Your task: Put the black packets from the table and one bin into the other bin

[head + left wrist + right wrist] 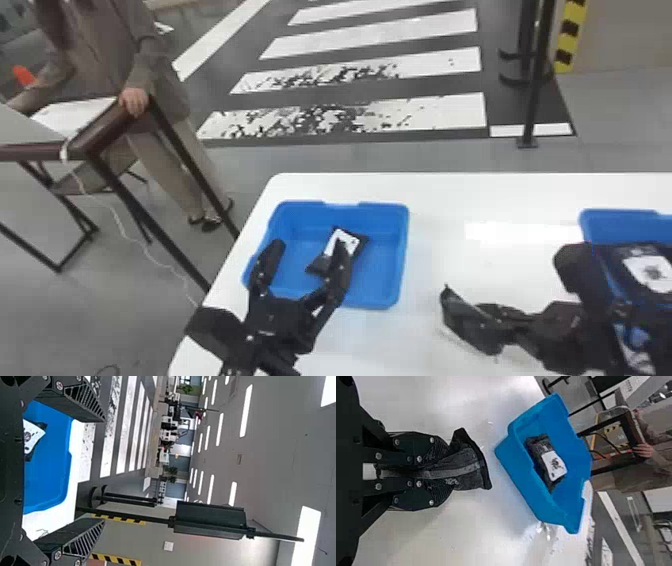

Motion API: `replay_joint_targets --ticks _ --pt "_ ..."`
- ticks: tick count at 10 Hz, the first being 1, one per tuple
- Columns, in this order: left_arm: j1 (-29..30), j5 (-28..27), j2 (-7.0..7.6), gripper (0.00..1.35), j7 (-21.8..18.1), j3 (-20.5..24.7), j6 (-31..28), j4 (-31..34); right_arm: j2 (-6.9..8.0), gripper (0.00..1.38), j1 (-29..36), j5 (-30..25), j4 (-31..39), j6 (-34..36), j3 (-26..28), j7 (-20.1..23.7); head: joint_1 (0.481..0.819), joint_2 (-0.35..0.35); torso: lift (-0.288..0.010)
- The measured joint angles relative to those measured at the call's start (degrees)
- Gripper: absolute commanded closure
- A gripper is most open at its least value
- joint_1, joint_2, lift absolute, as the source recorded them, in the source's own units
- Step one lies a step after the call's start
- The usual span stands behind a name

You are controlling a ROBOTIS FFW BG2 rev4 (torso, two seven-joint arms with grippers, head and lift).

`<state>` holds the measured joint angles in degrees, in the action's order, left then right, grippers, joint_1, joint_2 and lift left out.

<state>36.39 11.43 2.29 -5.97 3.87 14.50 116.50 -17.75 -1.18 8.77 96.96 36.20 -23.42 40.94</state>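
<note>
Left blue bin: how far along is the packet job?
Seemingly done: one black, white-labelled packet lies in the left blue plastic bin. In hand: the right tool grips another black packet, outside that bin. Likely left: placing it, perhaps the white-labelled black item at the right blue bin.

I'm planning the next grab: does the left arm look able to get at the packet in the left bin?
Likely yes: the packet lies in the bin with nothing on it, and the left gripper hangs open above.
</note>
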Motion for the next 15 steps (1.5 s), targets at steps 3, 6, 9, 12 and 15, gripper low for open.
replay_joint_targets --ticks 3,6,9,12,15 --pt "0.07 0.0 -0.01 0.14 0.0 0.06 0.12 0.0 0.91 1.21 8.09 -2.97 13.42 -4.05 11.06 -4.62 0.695 0.253 -0.11" --pt "0.3 0.0 -0.17 0.14 0.0 0.41 0.28 0.0 4.92 1.21 23.81 -11.35 31.92 -4.65 29.92 -14.26 0.695 0.065 -0.11" --pt "0.44 0.01 -0.13 0.14 -0.01 0.47 0.54 0.0 6.91 0.43 26.77 -13.18 31.18 -5.47 39.11 -16.01 0.695 -0.077 -0.11" --pt "0.12 -0.09 -0.01 0.14 -0.1 0.24 0.23 0.0 6.72 0.18 24.38 -12.31 24.77 -9.55 40.07 -14.01 0.695 -0.104 -0.11" --pt "-2.86 -0.78 0.33 0.14 -4.91 1.41 -8.84 0.01 9.17 0.25 31.16 -8.66 27.07 -23.03 40.26 -17.96 0.695 -0.096 -0.11"
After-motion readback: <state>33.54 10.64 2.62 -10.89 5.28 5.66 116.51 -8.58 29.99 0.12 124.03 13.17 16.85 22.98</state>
